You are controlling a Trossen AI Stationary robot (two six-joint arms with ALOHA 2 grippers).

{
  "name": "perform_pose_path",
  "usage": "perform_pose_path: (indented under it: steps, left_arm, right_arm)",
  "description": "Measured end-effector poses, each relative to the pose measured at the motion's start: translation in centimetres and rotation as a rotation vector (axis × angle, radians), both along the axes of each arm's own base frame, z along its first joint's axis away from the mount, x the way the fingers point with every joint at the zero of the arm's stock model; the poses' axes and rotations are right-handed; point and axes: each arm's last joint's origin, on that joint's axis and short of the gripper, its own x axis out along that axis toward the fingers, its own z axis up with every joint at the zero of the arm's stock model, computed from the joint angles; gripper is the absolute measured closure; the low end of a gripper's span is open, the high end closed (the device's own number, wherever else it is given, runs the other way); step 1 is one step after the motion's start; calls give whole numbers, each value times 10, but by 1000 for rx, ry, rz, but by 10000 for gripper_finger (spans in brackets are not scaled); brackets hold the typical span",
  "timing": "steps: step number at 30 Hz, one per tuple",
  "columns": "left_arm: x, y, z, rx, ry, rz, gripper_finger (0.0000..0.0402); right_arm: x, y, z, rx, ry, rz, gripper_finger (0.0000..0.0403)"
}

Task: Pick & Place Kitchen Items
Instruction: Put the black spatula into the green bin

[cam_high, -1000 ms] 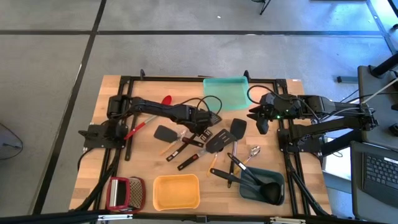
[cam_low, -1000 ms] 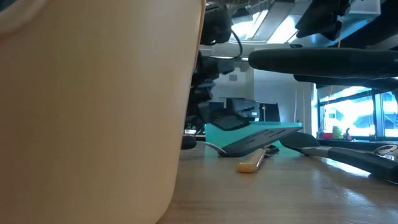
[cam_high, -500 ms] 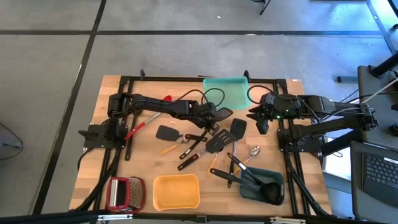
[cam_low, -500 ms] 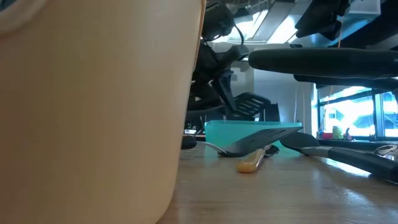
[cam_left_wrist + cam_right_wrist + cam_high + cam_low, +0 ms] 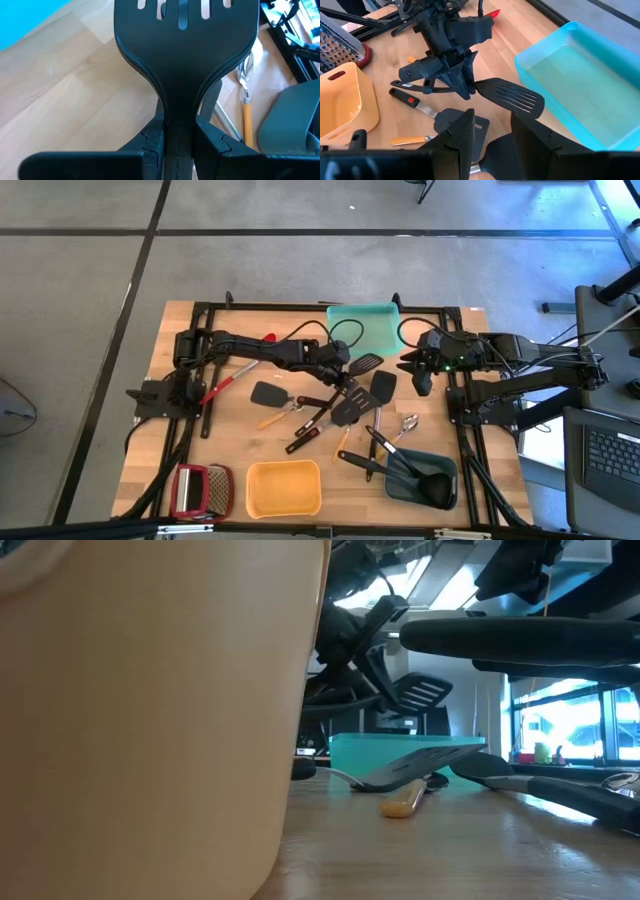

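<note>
Left gripper (image 5: pixel 341 366) clamps a black slotted turner (image 5: pixel 365 364) by its neck, held off the table (image 5: pixel 160 442) near the teal tray (image 5: pixel 364 329). It looks light and stiff, probably slick plastic; the narrow neck suits gripping. Right gripper (image 5: pixel 413 364) waits part-open, empty.

Left gripper (image 5: pixel 178 145): its 2 dark fingers (image 5: pixel 152 142) are clamped on the handle of a black slotted turner (image 5: pixel 182 55), whose blade fills the upper middle of the frame, 5 slots cut into it. Under it, light wooden table (image 5: pixel 75 95); a teal tray (image 5: pixel 22 17) shows at one corner. Past the blade on the other side: an orange-handled utensil (image 5: pixel 247 117) with a shiny metal head, and the rim of a grey-blue tray (image 5: pixel 290 120).
</note>
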Motion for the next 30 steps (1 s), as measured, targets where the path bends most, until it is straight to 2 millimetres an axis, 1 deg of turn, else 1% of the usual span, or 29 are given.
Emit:
perform_pose_path:
  steps: [7,11,14,20,25,30]
  left_arm:
    - [1,-1,0,0,-11,-59,344]
    - [6,-1,-10,-2,-19,-100,344]
    - [13,-1,-17,-11,-55,-115,344]
    - [23,2,-18,-22,-162,-127,344]
    - [28,5,-25,-39,-196,-131,344]
    - [28,6,-25,-47,-205,-143,344]
  right_arm:
    - [0,0,0,-5,0,-5,272]
    - [0,-1,0,-22,0,-25,272]
    - [0,-1,0,-24,-2,-28,272]
    - [0,-1,0,-23,0,-27,272]
    - [0,-1,0,-23,-1,-27,272]
    - [0,-1,0,-23,0,-27,272]
